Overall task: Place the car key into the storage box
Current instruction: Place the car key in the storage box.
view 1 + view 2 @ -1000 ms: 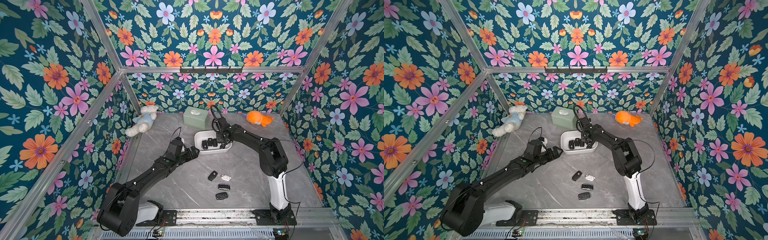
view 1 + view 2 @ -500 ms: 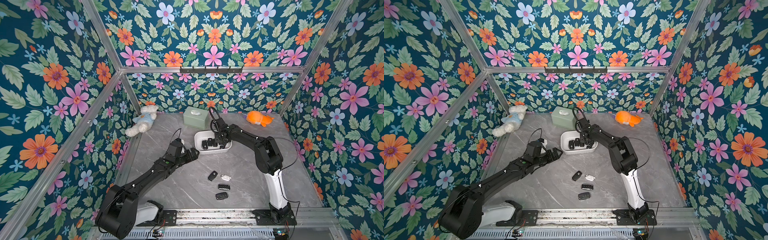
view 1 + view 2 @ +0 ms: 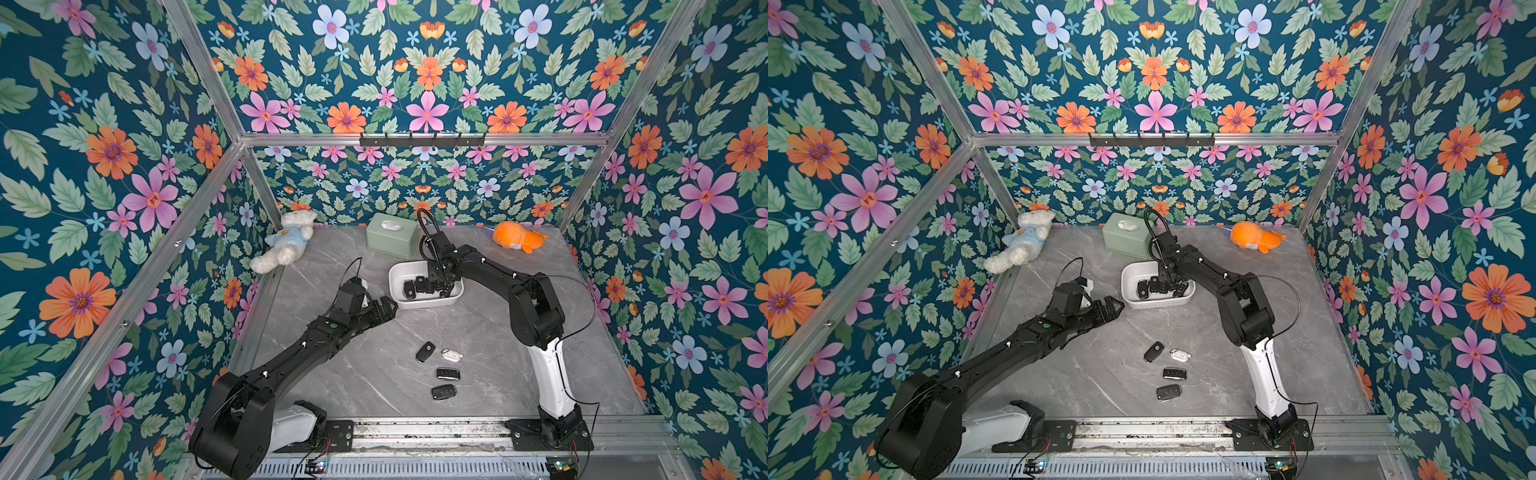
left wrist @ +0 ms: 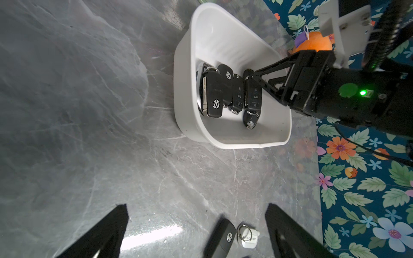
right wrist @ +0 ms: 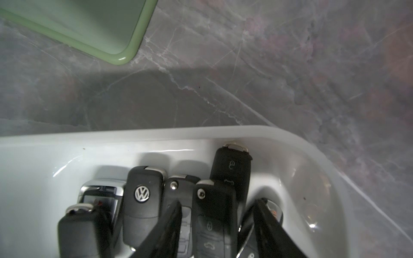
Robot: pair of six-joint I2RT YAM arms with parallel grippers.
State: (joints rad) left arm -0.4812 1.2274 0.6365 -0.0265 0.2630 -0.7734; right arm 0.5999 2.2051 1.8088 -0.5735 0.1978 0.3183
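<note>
Black plastic car key fob (image 4: 253, 96) lies in the white shallow plastic storage box (image 4: 185, 100), left wrist view; left gripper (image 4: 196, 208) jaws wide, empty. Right wrist view: right gripper (image 5: 218, 202) jaws parted round it, seemingly just clear. In a top view: loose black fobs (image 3: 448, 374) on grey marble table (image 3: 374, 374). Looks like release step; next lift straight out, fetch another.
</note>
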